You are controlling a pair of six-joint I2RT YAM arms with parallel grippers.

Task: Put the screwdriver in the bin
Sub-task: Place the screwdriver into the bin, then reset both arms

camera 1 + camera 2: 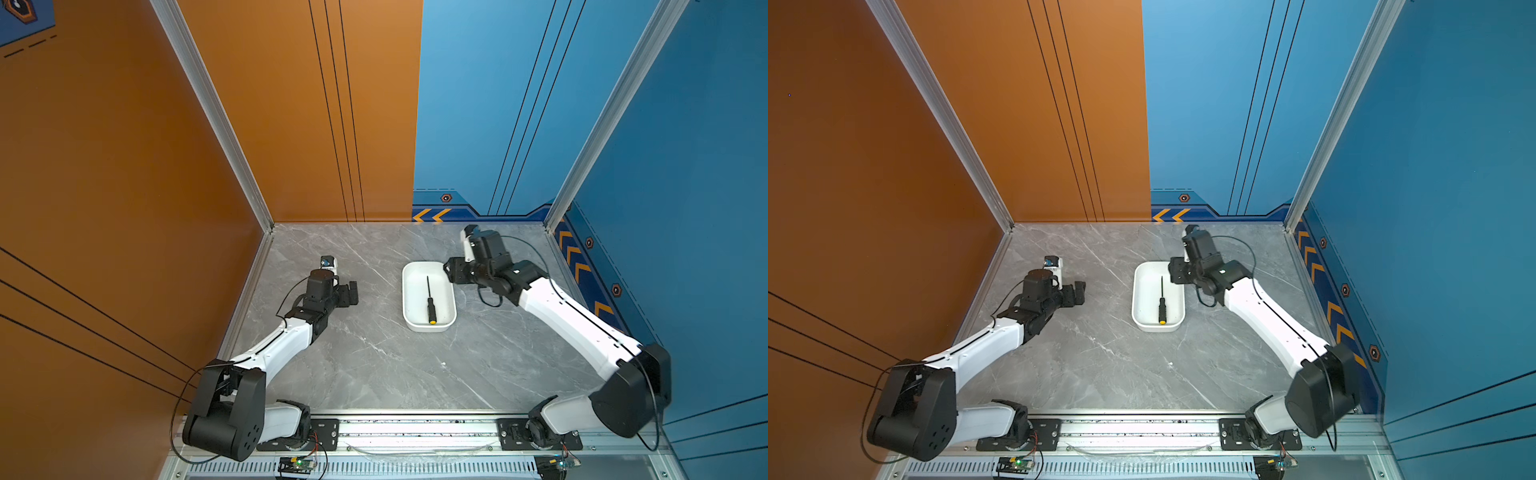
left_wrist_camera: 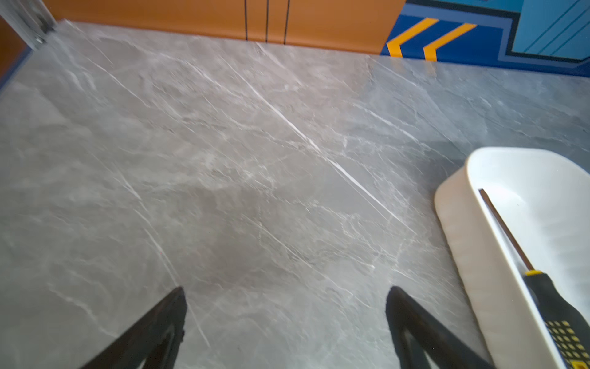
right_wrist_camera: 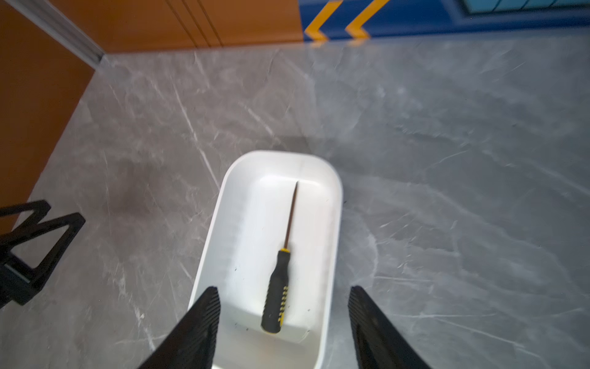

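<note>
The screwdriver [image 1: 430, 301] [image 1: 1162, 301] lies flat inside the white bin [image 1: 415, 291] [image 1: 1146, 291], its yellow-capped black handle toward the front and its thin shaft pointing to the back wall. My right gripper [image 1: 451, 272] [image 1: 1177, 270] hangs open above the bin's right side. In the right wrist view the screwdriver [image 3: 277, 287] lies free in the bin [image 3: 242, 230], below the spread right gripper [image 3: 284, 289]. My left gripper [image 1: 352, 294] [image 1: 1077, 293] [image 2: 287, 290] is open over bare table left of the bin [image 2: 463, 230], holding nothing.
The grey marble table [image 1: 374, 365] is walled by orange panels on the left and back and by blue panels on the right. An aluminium rail [image 1: 415, 428] with both arm bases runs along the front edge. The left gripper [image 3: 32, 230] shows in the right wrist view.
</note>
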